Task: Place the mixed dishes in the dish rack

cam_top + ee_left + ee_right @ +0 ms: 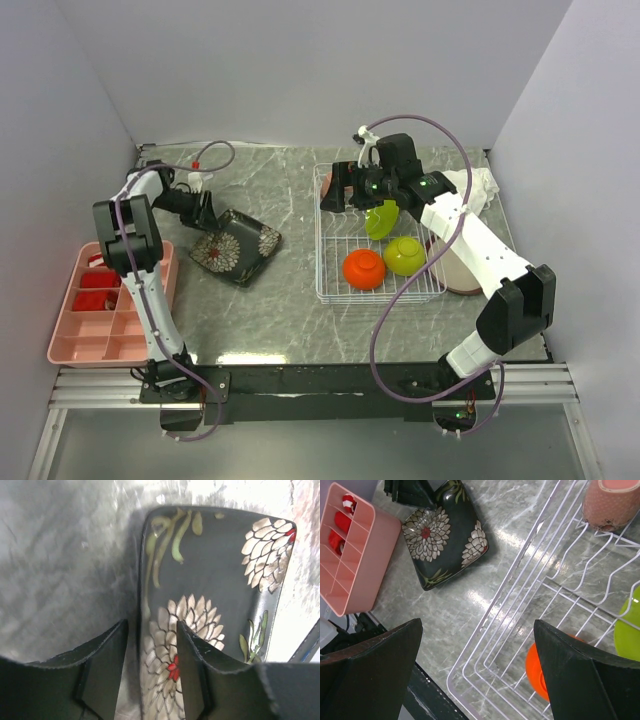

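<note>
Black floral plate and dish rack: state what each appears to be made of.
Black floral plate: probably glazed ceramic, possibly melamine. It is glossy, with bright reflections along its rim and a printed flower pattern.
Dish rack: thin metal wire, likely white-coated. The rods are smooth, uniformly white and bent into prongs.
</note>
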`<state>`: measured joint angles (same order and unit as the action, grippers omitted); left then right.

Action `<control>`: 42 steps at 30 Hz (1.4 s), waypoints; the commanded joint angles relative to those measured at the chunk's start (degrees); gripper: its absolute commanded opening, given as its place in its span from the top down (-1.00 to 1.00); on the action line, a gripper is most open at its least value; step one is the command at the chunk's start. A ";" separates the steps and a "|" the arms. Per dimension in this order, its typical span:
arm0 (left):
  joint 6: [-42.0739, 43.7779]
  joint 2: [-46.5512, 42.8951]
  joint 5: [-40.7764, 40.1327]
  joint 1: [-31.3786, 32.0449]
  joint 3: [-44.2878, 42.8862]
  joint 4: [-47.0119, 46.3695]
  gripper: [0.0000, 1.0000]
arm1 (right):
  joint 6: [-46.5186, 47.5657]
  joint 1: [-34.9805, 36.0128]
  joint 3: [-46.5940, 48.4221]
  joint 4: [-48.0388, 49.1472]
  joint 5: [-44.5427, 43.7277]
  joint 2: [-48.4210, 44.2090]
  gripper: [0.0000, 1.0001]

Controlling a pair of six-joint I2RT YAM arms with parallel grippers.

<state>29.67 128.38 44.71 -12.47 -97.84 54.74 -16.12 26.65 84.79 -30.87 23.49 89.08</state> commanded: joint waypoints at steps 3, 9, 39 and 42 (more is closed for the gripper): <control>7.23 7.23 -2.78 1.04 -6.13 7.57 0.07 | 0.74 0.59 0.63 1.43 -0.37 -1.37 -1.00; 8.83 9.35 -3.49 2.80 -6.57 9.07 0.82 | 1.18 1.21 0.90 1.34 -0.98 -1.10 -1.00; -32.53 -19.38 33.14 -2.56 -3.85 -8.66 0.98 | -14.37 -0.64 16.54 11.96 15.54 12.25 -0.94; -47.03 -21.40 36.14 -3.09 -1.13 -22.88 0.98 | -17.01 -0.64 16.72 14.95 16.58 14.54 -0.93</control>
<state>7.62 113.89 64.90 -14.96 -100.12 50.13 -27.42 26.06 99.26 -23.73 36.14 101.51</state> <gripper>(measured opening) 0.058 0.971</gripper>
